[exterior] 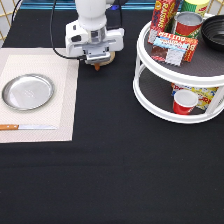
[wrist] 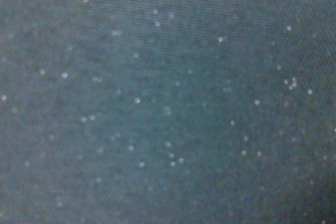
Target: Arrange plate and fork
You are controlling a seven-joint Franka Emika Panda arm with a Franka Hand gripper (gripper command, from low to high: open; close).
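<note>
The plate (exterior: 27, 91) lay on the placemat (exterior: 65, 100) at the exterior view's left, with a wooden-handled utensil (exterior: 27, 127) just below it. The plate seemed stiff, light and slippery; its rim looked the best hold. The tool (exterior: 96, 64) pointed down low over the counter (exterior: 110, 165) near the top; I could not tell its opening.

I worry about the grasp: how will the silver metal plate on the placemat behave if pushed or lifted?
The plate looks rigid and shiny, so probably slippery to pinch. It is shallow and lies flat on the placemat, so it would likely slide rather than tip. Its thin rim may be hard to grip.
</note>
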